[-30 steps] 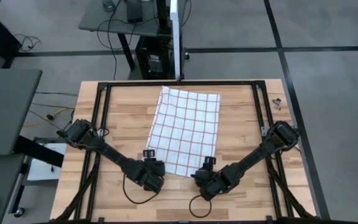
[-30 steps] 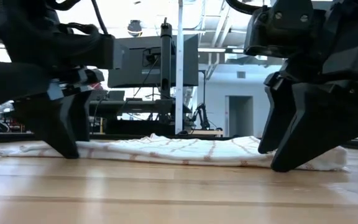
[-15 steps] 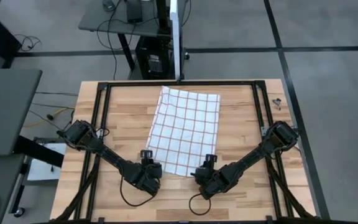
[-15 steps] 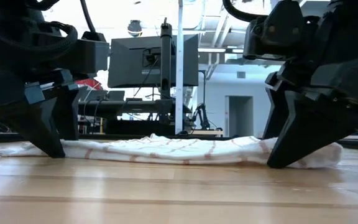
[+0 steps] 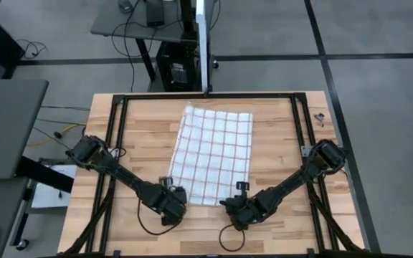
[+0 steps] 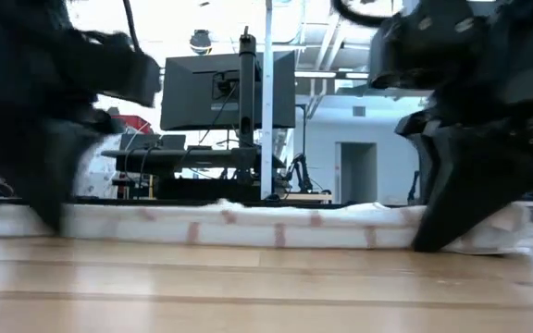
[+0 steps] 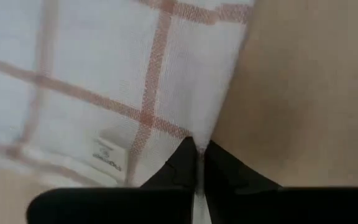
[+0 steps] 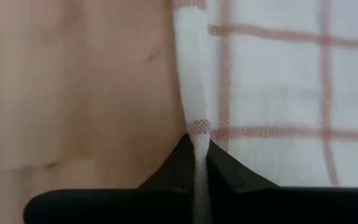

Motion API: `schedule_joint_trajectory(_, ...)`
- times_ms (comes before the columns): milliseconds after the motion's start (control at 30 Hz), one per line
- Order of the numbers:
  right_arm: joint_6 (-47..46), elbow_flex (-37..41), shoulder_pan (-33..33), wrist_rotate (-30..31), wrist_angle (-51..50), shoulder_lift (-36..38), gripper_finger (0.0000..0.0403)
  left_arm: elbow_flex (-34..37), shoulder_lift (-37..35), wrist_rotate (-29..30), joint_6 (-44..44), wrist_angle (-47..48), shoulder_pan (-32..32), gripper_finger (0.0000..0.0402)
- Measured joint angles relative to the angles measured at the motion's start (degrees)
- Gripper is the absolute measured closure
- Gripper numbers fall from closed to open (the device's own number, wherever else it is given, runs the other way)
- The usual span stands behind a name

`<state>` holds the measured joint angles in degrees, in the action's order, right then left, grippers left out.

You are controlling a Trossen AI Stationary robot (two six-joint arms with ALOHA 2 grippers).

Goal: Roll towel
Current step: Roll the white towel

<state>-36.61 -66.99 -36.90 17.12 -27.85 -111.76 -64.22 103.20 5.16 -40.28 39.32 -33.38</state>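
Since the earlier frames, the near edge of the towel point(image 5: 212, 153) has been pinched by both tools and pulled taut, so that in the low view a straight band point(image 6: 276, 227) now runs across where a loose, wrinkled hem lay; both arms have shifted slightly toward the near side. One towel is present — white with a grid of red lines — lying flat on the wooden desk point(image 5: 278, 136) at its centre, its far edge toward the back rail. Two arms are at work, one at each near corner. Left tool point(image 5: 169, 199): at the towel's near left corner, its two dark fingers point(image 7: 182, 163) pressed together with the cloth's edge pinched between them, as the left wrist view shows. Right tool point(image 5: 236, 206): at the near right corner, its two fingers point(image 8: 219, 167) likewise closed tight on the hem, a thin strip of white cloth passing between them. One small label point(image 7: 109, 149) shows on the cloth beside the left tool. Beyond the desk, the low view takes in one monitor point(image 6: 228, 91) on a stand and one upright white post point(image 6: 267, 97).
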Motion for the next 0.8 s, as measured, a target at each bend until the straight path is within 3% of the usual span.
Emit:
schedule_joint_trajectory(200, -6.67, -0.18, -4.52, -2.02, 1.57, 4.39, 0.0401, -0.12, -4.09, -6.71, -5.1, -3.54, -2.07, 0.0401)
schedule_joint_trajectory(367, -11.93, -0.06, -7.87, -1.48, 1.76, 4.69, 0.0402, -0.23, -4.43, -4.9, -6.6, -7.5, -3.09, 0.0401)
schedule_joint_trajectory(800, -10.88, -0.1, -3.53, -6.0, -0.91, 5.87, 0.0402, -0.16, -5.68, -8.58, 2.12, -3.96, 2.24, 0.0401)
